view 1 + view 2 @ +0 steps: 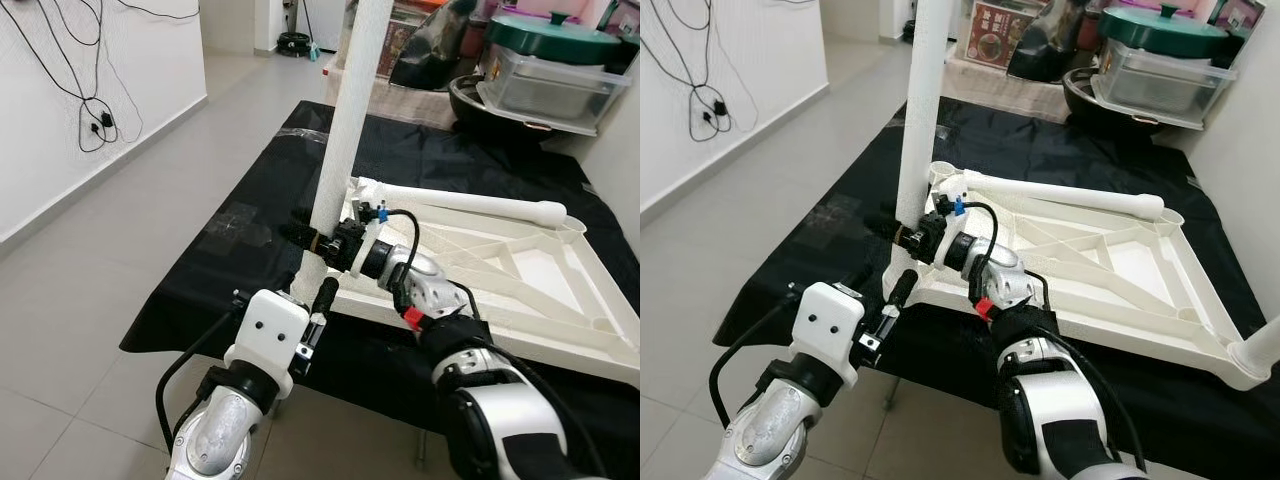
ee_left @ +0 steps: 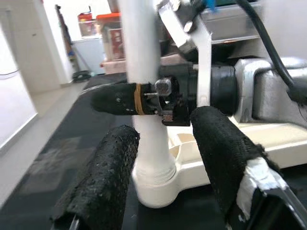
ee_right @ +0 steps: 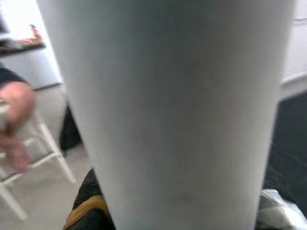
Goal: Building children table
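In the left eye view, my right gripper (image 1: 312, 238) at the frame's centre has its fingers clenched around the upright white table leg (image 1: 345, 120), which stands in the corner socket of the upturned white table top (image 1: 500, 290) lying on the black mat (image 1: 250, 230) across the middle of the frame, while my left gripper (image 1: 318, 305) sits just below, near the leg's base. In the left wrist view, my two left fingers (image 2: 103, 177) are spread apart in the lower half, touching nothing, with the leg between and beyond them. In the right wrist view the leg (image 3: 168, 110) fills the centre, and a person's bare leg shows blurred at the left edge.
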`<state>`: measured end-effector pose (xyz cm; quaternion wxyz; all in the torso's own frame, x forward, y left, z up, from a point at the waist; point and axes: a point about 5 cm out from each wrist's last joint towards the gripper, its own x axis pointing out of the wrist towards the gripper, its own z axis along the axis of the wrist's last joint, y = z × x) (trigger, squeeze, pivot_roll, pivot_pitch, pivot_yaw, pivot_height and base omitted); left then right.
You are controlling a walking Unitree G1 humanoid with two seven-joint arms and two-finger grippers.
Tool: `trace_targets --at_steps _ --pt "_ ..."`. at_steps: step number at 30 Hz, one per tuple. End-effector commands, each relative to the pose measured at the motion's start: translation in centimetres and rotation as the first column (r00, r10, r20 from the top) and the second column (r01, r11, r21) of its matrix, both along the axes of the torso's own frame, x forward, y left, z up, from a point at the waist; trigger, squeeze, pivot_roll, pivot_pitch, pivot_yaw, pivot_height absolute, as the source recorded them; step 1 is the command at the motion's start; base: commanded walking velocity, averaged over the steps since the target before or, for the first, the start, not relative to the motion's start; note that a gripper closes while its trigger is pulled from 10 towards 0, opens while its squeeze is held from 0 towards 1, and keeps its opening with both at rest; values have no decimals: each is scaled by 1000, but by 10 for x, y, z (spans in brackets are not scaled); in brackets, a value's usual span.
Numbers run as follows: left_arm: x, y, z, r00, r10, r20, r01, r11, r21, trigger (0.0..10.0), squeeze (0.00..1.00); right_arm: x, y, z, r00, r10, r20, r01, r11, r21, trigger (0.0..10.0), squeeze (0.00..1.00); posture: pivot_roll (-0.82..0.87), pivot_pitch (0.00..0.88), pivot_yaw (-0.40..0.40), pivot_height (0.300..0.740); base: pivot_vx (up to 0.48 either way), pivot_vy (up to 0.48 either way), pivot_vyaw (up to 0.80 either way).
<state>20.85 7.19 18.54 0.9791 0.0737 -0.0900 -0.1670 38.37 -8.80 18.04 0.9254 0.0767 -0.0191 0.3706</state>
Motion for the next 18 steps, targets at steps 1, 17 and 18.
trace_targets --at_steps 1,17,18 --pt "-1 -2 -2 1000 -2 -2 2 1000 2 10000 0 6 -37 -18 903 -422 -74 417 906 -74 0 0 147 45 -118 740 0 0 0" --pt "1 -3 -1 1000 -5 1 5 1000 2 10000 0 -11 -64 -22 436 -884 -169 882 457 -114 10000 0 150 55 -127 740 0 0 0" --pt "1 -3 -1 1000 -4 2 4 1000 2 10000 0 -9 -55 -17 473 -863 -178 870 490 -60 10000 0 148 57 -124 740 0 0 0"
